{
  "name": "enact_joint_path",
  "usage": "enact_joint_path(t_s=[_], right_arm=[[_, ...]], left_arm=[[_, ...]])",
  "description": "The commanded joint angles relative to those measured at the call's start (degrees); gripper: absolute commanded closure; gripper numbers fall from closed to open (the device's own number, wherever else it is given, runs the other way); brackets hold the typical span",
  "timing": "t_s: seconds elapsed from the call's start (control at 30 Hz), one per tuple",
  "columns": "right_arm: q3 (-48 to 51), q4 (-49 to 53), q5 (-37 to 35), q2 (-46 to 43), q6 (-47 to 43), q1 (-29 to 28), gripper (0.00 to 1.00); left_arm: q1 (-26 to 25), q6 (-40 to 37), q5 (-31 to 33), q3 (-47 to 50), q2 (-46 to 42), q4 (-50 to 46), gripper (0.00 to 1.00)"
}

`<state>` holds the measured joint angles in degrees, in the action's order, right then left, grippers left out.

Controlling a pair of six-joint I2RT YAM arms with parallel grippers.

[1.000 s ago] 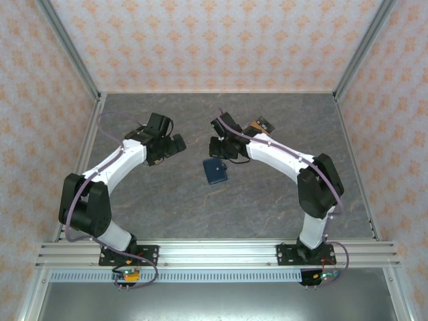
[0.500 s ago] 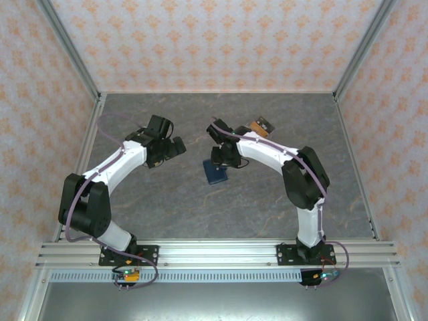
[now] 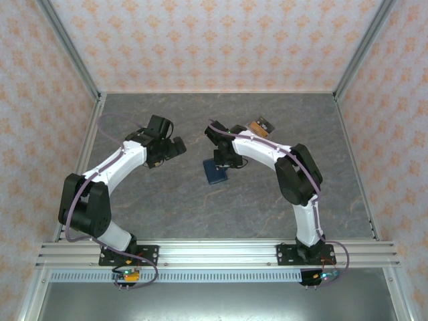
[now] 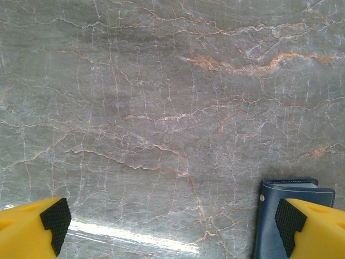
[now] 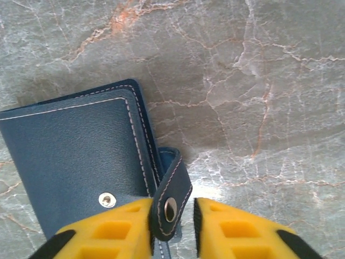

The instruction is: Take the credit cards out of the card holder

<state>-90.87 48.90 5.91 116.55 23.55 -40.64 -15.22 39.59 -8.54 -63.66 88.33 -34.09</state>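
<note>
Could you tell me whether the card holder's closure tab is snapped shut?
No, the closure tab stands free inside the right gripper, apart from the bare stud.

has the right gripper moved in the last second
Yes. In the top view the right gripper has come toward the near edge of the table, away from the loose cards, and down onto the card holder.

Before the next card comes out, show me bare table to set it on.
Bare: the near strip of the table between the card holder and the arm bases, and the far left corner behind the left end effector. Crowded: the middle, where the right end effector meets the holder, and the loose cards beyond it.
</note>
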Motion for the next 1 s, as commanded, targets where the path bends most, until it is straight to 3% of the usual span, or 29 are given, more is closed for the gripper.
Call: enact_joint_path(t_s=[0.0,0.17,0.3,0.77,0.97], right_arm=[[-1.5,2.2,-3.0,0.6,0.1,-0.4,0.78],[-1.6,1.5,-3.8,0.2,0.3,-0.4,0.92],[-1.4,0.3,-2.3,-2.9,0.0,-0.4,0.98],[2.1,-8.2,16.6,-15.5,1.6,-0.4,1.0],[2.5,-9.2,16.3,-15.2,1.7,-0.4,1.0]], left_arm=[[0.3,0.3,0.4,-0.3,0.5,-1.0,0.0],[0.4,0.0,0.5,-0.7,0.5,-1.3,0.0],[0.3,-0.1,0.7,-0.8,0.2,-1.6,0.0],[0.4,0.0,0.9,-0.7,-0.6,-1.7,0.0],[0.3,0.3,0.6,-0.2,-1.1,-1.3,0.0]])
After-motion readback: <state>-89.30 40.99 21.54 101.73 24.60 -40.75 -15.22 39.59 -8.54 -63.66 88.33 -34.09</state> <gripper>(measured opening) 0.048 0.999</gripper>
